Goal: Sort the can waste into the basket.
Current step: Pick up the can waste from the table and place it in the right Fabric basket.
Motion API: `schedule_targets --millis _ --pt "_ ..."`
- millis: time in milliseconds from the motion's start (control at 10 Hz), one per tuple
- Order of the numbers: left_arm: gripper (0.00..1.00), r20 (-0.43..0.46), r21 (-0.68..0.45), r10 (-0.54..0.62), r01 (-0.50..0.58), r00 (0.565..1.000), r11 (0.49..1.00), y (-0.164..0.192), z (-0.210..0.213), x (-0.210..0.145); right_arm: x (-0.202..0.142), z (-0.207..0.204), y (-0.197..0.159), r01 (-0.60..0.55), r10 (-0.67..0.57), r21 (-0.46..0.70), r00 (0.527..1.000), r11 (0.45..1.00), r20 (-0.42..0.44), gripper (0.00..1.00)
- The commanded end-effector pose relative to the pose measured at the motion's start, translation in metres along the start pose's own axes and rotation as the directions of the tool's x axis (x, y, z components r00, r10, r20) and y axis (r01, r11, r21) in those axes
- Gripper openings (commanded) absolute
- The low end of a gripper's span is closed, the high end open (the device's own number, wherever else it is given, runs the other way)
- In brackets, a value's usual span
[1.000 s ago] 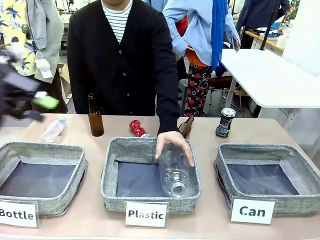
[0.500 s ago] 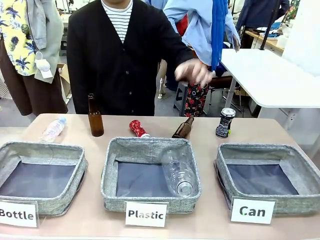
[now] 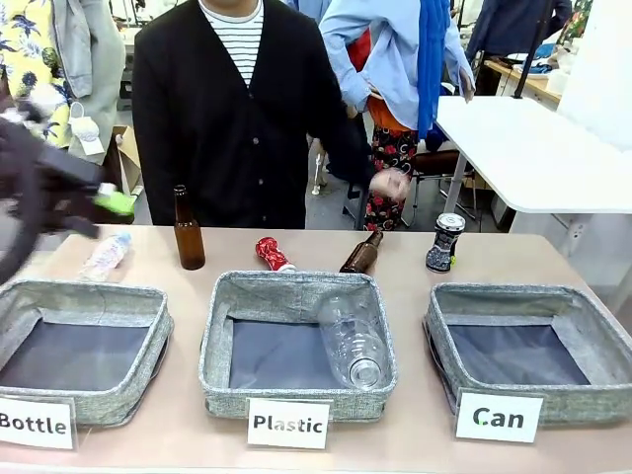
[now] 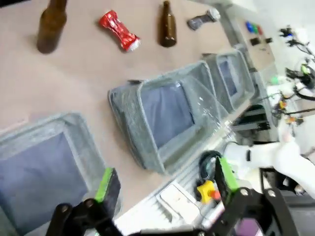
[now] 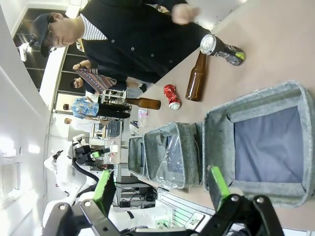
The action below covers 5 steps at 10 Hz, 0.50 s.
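We held our left gripper (image 4: 165,179) and right gripper (image 5: 160,183) wide open, with nothing in them. The red can (image 3: 272,253) and dark can (image 3: 444,242) sat on the table (image 3: 405,444).

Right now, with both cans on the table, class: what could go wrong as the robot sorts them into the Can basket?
1. The crushed red can lies between the upright brown bottle and the lying brown bottle; the open left gripper, reaching in, could knock either.
2. The dark can stands upright; a nudge might topple it and let it roll.
3. The person's hand hangs close behind the cans; an arm could meet it.
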<state>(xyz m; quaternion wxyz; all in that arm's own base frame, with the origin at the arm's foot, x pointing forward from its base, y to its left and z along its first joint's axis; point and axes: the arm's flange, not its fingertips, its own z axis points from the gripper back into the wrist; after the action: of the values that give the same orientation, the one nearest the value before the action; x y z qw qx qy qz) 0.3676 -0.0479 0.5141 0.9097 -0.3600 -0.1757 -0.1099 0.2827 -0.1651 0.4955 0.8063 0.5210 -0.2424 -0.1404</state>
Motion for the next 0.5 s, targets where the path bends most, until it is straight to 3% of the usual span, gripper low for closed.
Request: schedule_targets --millis 0,200,400 --pt "1.0 -0.002 0.155 0.038 -0.037 0.999 0.987 -0.034 -0.044 0.033 0.003 0.0 0.0 -0.025 0.025 0.023 1.0 0.999 0.012 1.0" --pt "1.0 0.106 0.261 0.037 -0.064 0.994 0.963 -0.07 -0.077 0.044 0.003 0.0 0.0 -0.025 0.025 0.023 1.0 0.999 0.012 1.0" --pt "1.0 0.129 0.329 0.058 -0.098 0.99 0.939 -0.091 -0.109 0.042 0.003 0.0 0.0 -0.025 0.025 0.023 1.0 0.999 0.012 1.0"
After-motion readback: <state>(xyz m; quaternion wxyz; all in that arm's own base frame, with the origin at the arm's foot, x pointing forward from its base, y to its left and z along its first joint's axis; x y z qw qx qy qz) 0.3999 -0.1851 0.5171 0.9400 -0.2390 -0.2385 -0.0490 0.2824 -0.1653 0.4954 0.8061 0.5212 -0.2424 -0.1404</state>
